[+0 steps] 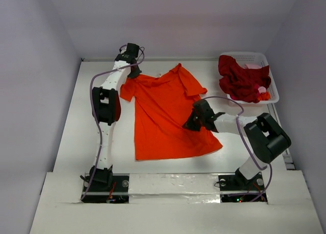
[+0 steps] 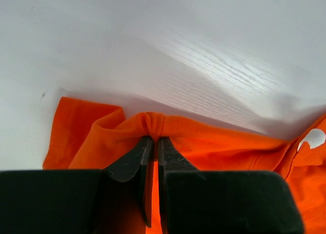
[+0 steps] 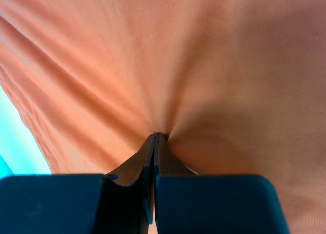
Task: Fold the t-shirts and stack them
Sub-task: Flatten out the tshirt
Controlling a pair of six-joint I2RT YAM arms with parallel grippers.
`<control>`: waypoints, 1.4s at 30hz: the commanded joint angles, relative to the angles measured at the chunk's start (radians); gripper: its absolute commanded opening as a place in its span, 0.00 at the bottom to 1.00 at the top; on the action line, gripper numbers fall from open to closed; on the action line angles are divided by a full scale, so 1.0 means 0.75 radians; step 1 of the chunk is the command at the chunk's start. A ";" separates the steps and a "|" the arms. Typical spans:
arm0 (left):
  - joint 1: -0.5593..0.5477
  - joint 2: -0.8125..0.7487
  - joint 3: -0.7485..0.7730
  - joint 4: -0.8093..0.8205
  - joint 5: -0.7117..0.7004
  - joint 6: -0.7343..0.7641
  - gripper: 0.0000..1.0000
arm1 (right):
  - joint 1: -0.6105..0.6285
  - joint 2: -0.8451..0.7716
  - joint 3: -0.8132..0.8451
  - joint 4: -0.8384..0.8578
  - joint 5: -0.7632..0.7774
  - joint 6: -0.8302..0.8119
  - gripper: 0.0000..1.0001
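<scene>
Before us, a plain bright orange-red t-shirt (image 1: 163,117), white surface (image 1: 76,132), dark crimson t-shirt (image 1: 242,82), pink cloth (image 1: 251,66), white lattice basket (image 1: 275,89)

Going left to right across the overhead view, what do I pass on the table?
The left arm → orange shirt → white basket holding the dark red shirt.

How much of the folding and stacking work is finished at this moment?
Done: nothing is folded or stacked. In hand: the orange t-shirt lies spread on the table, with the left gripper shut on it near its far sleeve and the right gripper shut on one side. Left: folding it, then the crimson t-shirt, which lies crumpled in the basket.
</scene>
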 commanded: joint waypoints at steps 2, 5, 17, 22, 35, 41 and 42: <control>0.022 0.007 0.061 0.015 -0.010 0.031 0.00 | 0.013 0.054 -0.100 -0.302 0.113 0.015 0.00; 0.034 0.016 0.067 0.023 0.007 0.033 0.01 | 0.013 0.038 -0.166 -0.261 0.089 0.066 0.00; 0.089 0.061 0.077 0.062 0.041 0.015 0.09 | 0.025 -0.058 -0.288 -0.216 0.038 0.150 0.00; 0.089 0.048 0.081 0.125 0.060 0.013 0.17 | 0.025 -0.095 -0.319 -0.230 0.052 0.168 0.00; 0.114 -0.015 0.061 0.176 0.082 -0.020 0.43 | 0.057 -0.185 -0.280 -0.240 0.140 0.109 0.00; 0.114 -0.229 -0.092 0.238 0.146 -0.042 0.71 | 0.076 -0.369 -0.035 -0.381 0.318 -0.107 0.27; 0.114 -0.248 -0.113 0.244 0.154 -0.042 0.72 | 0.076 -0.385 0.018 -0.408 0.338 -0.132 0.33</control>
